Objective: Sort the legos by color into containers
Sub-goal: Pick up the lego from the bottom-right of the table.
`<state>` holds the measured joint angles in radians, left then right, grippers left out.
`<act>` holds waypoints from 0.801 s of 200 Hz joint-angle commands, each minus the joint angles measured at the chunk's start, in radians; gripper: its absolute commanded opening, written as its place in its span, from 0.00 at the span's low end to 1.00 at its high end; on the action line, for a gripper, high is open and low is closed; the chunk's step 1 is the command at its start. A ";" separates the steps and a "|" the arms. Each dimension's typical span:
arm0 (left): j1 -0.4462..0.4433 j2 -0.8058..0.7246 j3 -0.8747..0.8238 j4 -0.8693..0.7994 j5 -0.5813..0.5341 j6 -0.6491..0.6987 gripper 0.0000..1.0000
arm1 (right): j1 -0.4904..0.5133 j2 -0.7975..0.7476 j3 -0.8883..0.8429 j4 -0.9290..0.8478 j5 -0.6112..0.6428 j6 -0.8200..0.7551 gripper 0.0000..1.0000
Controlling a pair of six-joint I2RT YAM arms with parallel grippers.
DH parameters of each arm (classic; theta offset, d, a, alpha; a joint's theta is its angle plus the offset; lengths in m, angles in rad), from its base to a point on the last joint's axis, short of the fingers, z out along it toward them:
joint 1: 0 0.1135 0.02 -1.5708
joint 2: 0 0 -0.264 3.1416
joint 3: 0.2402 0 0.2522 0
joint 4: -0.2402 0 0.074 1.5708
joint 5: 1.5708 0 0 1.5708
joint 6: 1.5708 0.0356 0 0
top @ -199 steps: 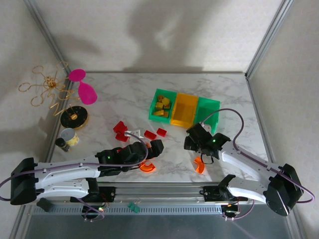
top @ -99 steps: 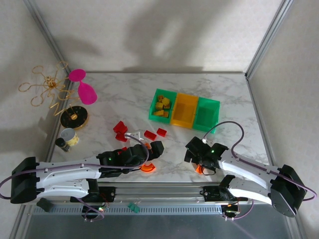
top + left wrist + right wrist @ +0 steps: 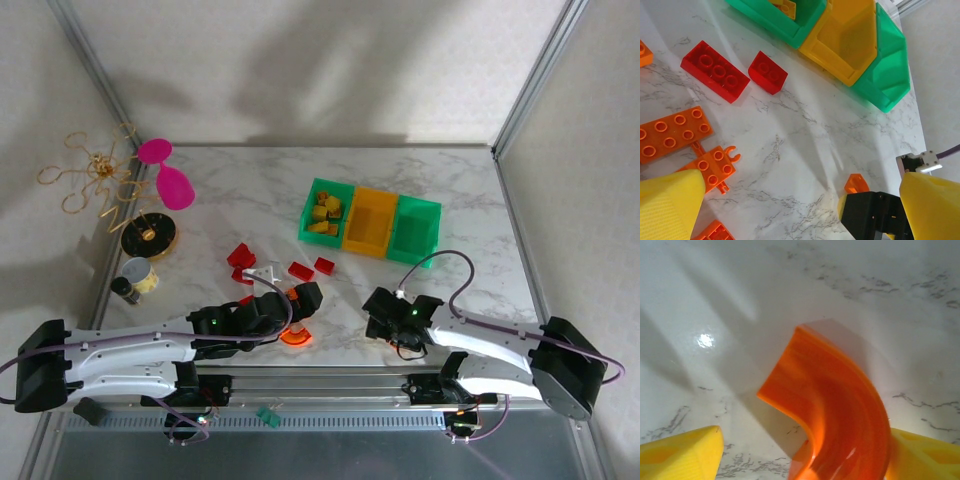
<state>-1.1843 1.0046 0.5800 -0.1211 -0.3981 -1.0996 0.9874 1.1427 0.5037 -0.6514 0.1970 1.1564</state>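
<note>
An orange arch lego [image 3: 840, 410] lies on the marble between my right gripper's [image 3: 805, 440] yellow fingers. The right finger [image 3: 925, 455] touches it and the left finger [image 3: 680, 450] stands off with a gap, so the gripper is open around it. In the top view my right gripper [image 3: 393, 325] sits low over that spot. My left gripper [image 3: 300, 300] is open with nothing between its fingers, beside another orange arch [image 3: 295, 337]. Red legos [image 3: 715, 70] and orange plates [image 3: 672, 135] lie nearby. The containers stand in a row: green bin [image 3: 310, 222] with yellow legos, orange bin [image 3: 368, 222], green bin [image 3: 415, 228].
At the left stand a pink goblet [image 3: 172, 185], a round black-and-gold disc [image 3: 148, 237] and a small can [image 3: 135, 275]. A gold wire ornament [image 3: 95, 180] lies at the far left. Metal frame posts bound the table's sides.
My right gripper has moved toward the near edge and down over the orange arch, and its fingers have narrowed around it. The left arm has shifted only slightly.
</note>
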 commanded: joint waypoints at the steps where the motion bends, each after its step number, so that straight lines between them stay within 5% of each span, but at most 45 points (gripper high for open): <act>1: -0.010 -0.020 -0.001 -0.036 -0.051 -0.049 1.00 | 0.010 0.015 0.025 -0.016 0.042 0.000 0.70; 73: -0.011 0.006 0.014 -0.044 -0.055 -0.046 1.00 | 0.010 0.008 0.019 -0.013 0.062 -0.019 0.41; 160: 0.041 -0.037 0.066 -0.122 -0.076 0.028 1.00 | -0.029 0.027 0.239 0.035 0.161 -0.251 0.40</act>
<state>-1.1728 1.0000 0.6033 -0.1799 -0.4225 -1.0866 0.9829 1.1488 0.6373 -0.6430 0.2764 1.0367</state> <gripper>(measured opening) 0.996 0.399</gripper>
